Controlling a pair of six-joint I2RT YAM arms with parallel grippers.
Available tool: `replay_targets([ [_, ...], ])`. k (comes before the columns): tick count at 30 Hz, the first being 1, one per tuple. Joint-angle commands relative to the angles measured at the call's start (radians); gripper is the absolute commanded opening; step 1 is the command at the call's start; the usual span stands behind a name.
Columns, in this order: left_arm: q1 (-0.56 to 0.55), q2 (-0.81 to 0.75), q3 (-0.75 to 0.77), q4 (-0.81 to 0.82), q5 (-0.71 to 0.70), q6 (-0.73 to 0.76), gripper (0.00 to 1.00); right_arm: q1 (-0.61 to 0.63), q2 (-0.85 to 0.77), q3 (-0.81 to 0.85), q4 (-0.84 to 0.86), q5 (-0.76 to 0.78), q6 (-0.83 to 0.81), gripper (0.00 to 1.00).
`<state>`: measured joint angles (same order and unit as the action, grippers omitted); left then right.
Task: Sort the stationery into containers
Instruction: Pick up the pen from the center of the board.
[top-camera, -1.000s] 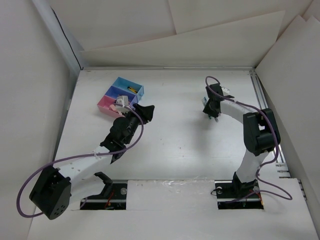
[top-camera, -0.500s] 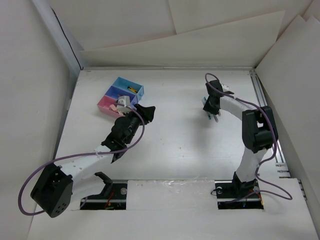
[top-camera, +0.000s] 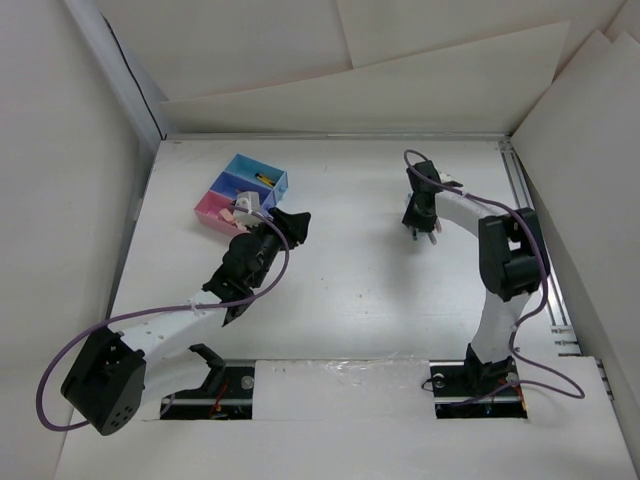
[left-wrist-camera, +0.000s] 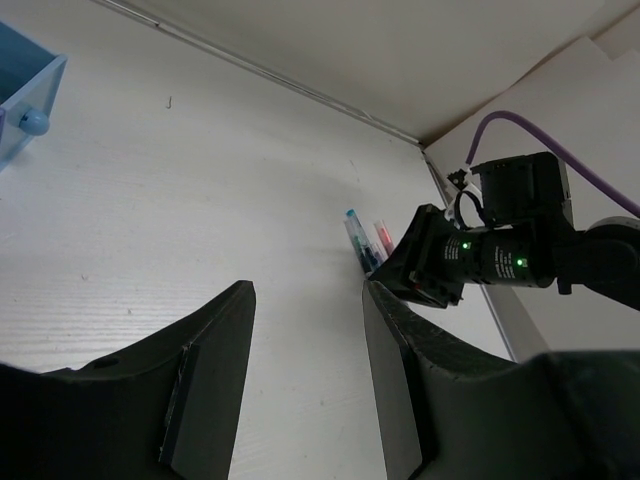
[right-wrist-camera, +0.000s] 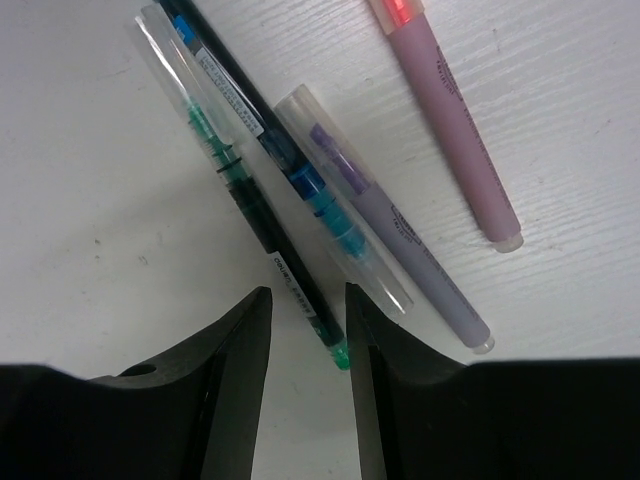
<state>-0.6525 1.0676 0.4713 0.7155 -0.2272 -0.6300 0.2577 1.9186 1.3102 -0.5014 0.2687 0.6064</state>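
Note:
Four pens lie side by side in the right wrist view: a dark pen with a green tip (right-wrist-camera: 262, 215), a blue pen with a clear cap (right-wrist-camera: 375, 235), a violet pen, and a pink pen (right-wrist-camera: 450, 125). My right gripper (right-wrist-camera: 305, 305) is open, low over them, and the dark pen's green end lies between its fingers. In the top view it (top-camera: 419, 220) covers the pens. The joined containers, light blue (top-camera: 256, 172), blue-violet (top-camera: 234, 187) and pink (top-camera: 213, 210), sit at the far left. My left gripper (top-camera: 290, 226) is open and empty beside them. It (left-wrist-camera: 308, 292) faces the pens (left-wrist-camera: 366, 240).
Small yellow pieces (top-camera: 265, 180) lie in the light-blue bin. White walls close the table at the back and sides, and a metal rail (top-camera: 530, 230) runs along the right edge. The right arm's wrist (left-wrist-camera: 490, 255) shows in the left wrist view.
My right gripper has shifted slightly left over the pens. My left arm has hardly moved.

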Motion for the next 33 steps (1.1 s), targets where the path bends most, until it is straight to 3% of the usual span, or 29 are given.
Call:
replay_targets([
  [1, 0.004, -0.021, -0.003, 0.041, 0.011, -0.005, 0.43, 0.018, 0.01, 0.043, -0.019, -0.02, -0.008, 0.42],
  [7, 0.013, -0.021, -0.003, 0.041, 0.011, -0.005, 0.43, 0.066, 0.01, 0.021, -0.019, -0.069, -0.008, 0.42],
  [11, 0.013, -0.011, -0.003, 0.041, 0.011, -0.005, 0.43, 0.103, -0.009, -0.002, 0.001, -0.042, -0.008, 0.26],
  [15, 0.023, 0.017, 0.033, -0.008, 0.011, -0.005, 0.43, 0.121, -0.009, -0.011, 0.01, -0.02, -0.008, 0.0],
  [23, 0.045, 0.08, 0.095, -0.09, 0.023, -0.025, 0.43, 0.193, -0.121, -0.074, 0.11, -0.015, -0.051, 0.0],
  [29, 0.045, 0.199, 0.183, -0.148, 0.133, -0.016, 0.43, 0.275, -0.306, -0.166, 0.249, -0.236, -0.109, 0.0],
  [33, 0.045, 0.256, 0.219, -0.157, 0.189, -0.016, 0.41, 0.313, -0.328, -0.221, 0.337, -0.342, -0.123, 0.0],
])
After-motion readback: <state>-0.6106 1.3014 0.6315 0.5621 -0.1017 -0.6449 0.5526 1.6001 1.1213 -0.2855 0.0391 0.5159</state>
